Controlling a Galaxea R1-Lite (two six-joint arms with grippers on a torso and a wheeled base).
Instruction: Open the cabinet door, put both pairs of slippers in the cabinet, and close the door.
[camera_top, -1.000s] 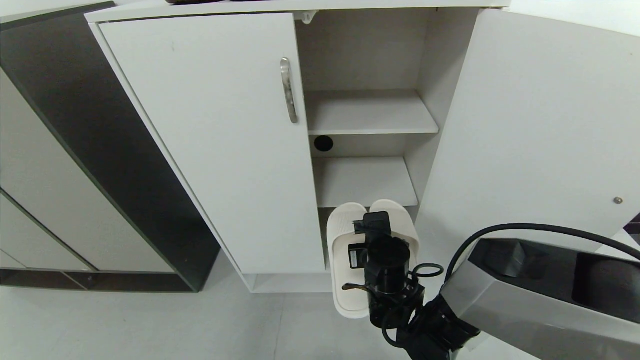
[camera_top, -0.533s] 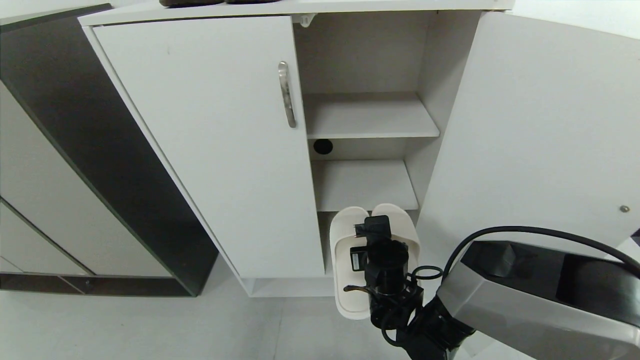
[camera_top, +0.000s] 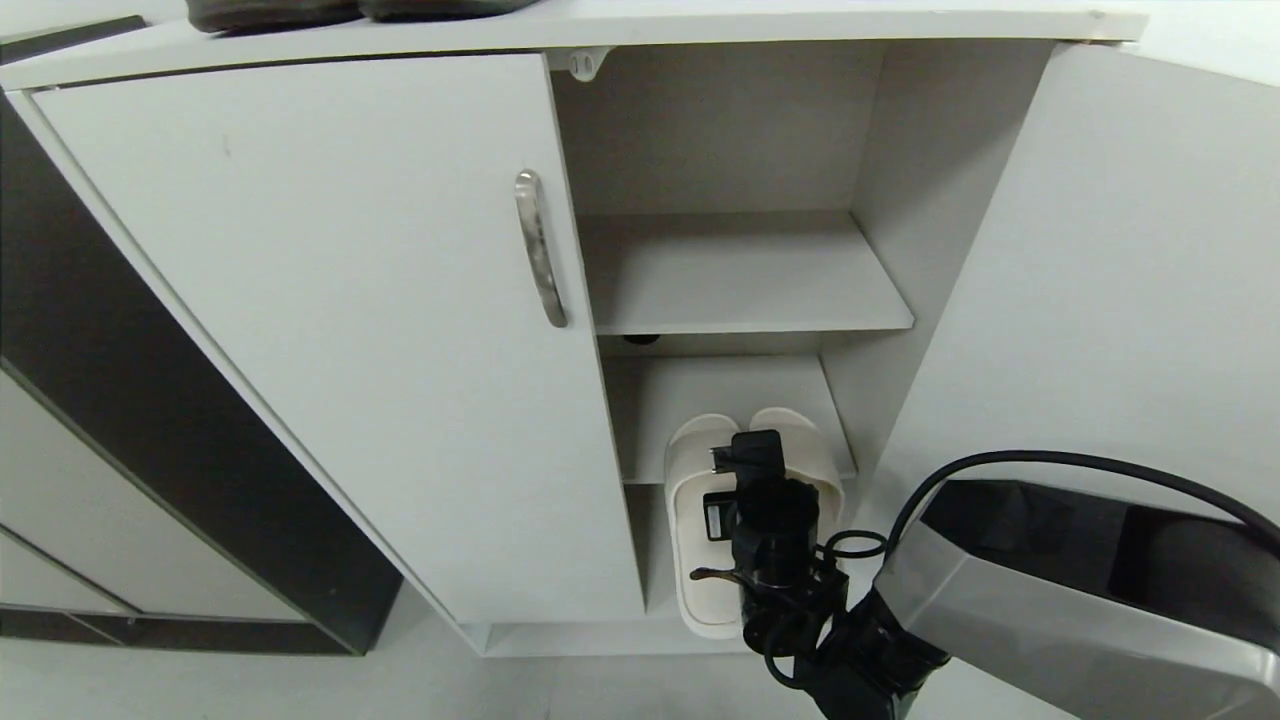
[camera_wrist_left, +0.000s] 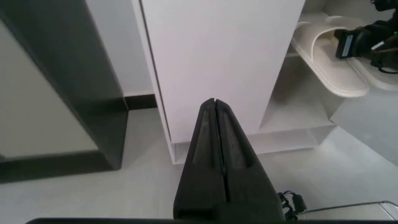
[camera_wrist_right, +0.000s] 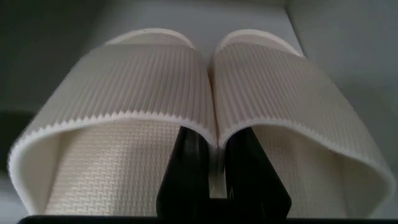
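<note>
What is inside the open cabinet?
The upper shelf is bare. The white slippers, pinched by the right hand, partly cover the lower shelf. The closed left door hides the rest.

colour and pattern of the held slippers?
Cream slippers, finely ribbed straps; right wrist view shows it best.

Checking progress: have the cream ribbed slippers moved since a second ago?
Yes, forward: cream ribbed slippers now overlap the lower white shelf, past its front edge.
</note>
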